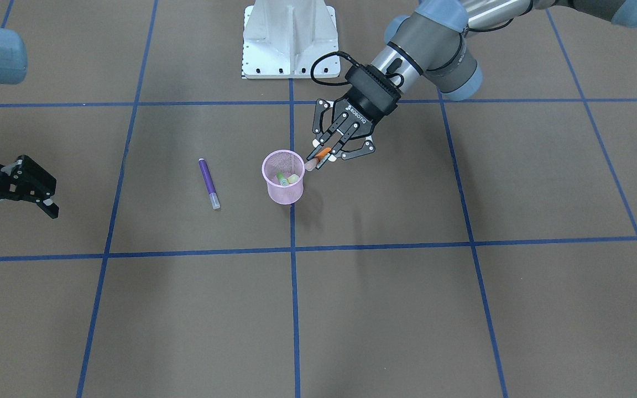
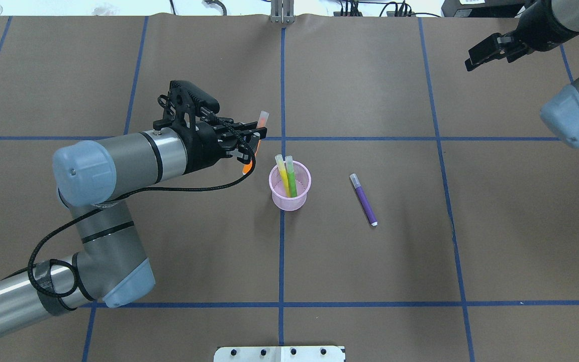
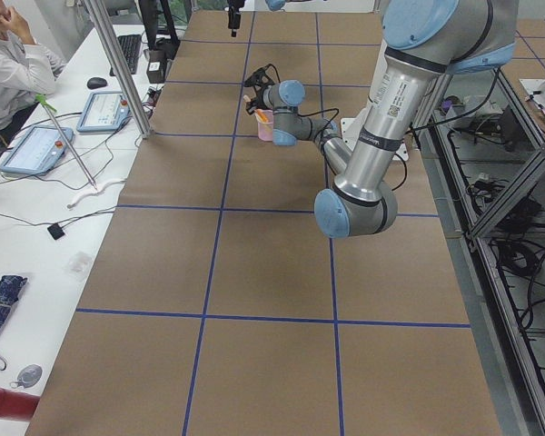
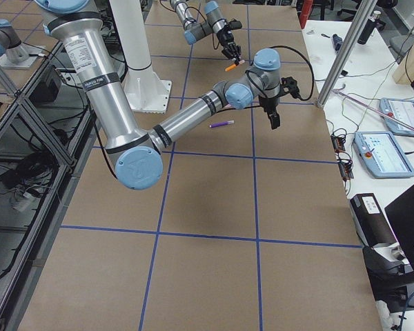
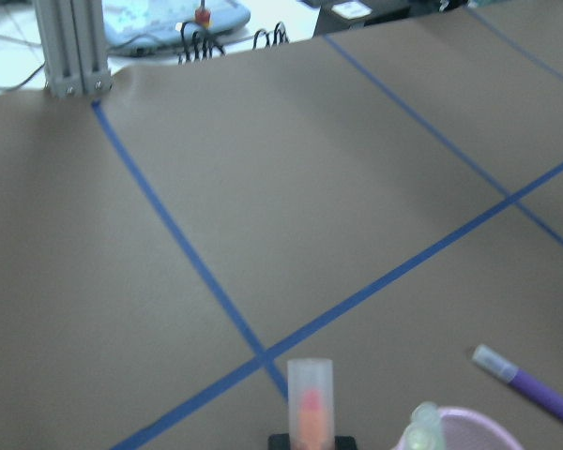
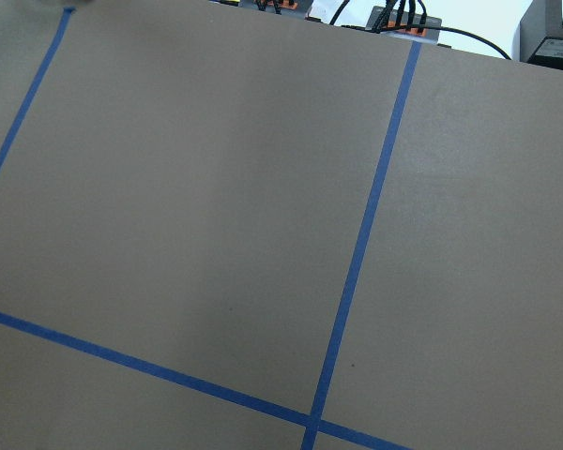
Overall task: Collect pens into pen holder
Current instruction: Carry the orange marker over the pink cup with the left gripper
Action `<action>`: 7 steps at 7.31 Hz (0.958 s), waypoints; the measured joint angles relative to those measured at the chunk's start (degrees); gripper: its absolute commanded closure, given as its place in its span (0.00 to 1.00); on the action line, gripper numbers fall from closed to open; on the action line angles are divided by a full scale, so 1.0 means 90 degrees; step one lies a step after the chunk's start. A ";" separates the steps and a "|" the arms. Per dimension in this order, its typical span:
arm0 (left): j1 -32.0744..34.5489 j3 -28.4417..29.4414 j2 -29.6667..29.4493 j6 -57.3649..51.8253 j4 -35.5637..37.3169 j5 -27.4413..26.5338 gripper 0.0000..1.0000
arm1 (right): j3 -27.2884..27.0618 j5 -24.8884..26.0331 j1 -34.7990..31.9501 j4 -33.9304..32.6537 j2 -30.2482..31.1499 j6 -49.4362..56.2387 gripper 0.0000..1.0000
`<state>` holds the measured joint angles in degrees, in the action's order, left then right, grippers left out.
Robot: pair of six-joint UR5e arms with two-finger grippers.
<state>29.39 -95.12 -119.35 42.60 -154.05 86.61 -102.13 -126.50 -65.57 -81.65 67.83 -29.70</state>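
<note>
Left gripper (image 2: pixel 254 141), left of centre in the overhead view, pinches the orange whitish-capped pen (image 2: pixel 261 121) just beside the pink wire-mesh cup (image 2: pixel 290 201) at centre. Yellow pen (image 2: pixel 283 175) and green pen (image 2: pixel 292 180) stand inside it. Purple pen (image 2: pixel 364 200) lies flat to its right. Right gripper (image 1: pixel 20 220), upper right, gapes wide.

tbl (image 2: pixel 370 75): brown cover, blue tape grid (image 2: pixel 281 251) | side bench (image 3: pixel 36 227): white, 2 tablets (image 3: pixel 32 150) | alu post (image 3: pixel 118 64)
</note>
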 measured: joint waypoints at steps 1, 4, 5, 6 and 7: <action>-0.0201 0.0308 -0.0213 -0.0050 -0.0559 -0.0319 1.00 | 0.0001 0.0002 0.0011 0.0000 -0.0012 -0.0001 0.01; -0.0505 0.0850 -0.0598 -0.0517 -0.1247 -0.0768 1.00 | 0.0023 0.0017 0.0040 0.0000 -0.0037 -0.0001 0.01; -0.0523 0.1024 -0.0622 -0.0707 -0.1459 -0.0862 0.94 | 0.0032 0.0020 0.0044 0.0000 -0.0042 -0.0001 0.01; -0.0527 0.1165 -0.0643 -0.0797 -0.1572 -0.0915 0.82 | 0.0044 0.0022 0.0051 0.0000 -0.0045 -0.0001 0.01; -0.0530 0.1305 -0.0688 -0.0830 -0.1627 -0.0949 0.60 | 0.0061 0.0022 0.0055 0.0000 -0.0046 -0.0001 0.01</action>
<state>24.62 -83.38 -125.54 35.12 -168.69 78.07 -101.58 -126.30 -65.08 -81.65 67.42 -29.71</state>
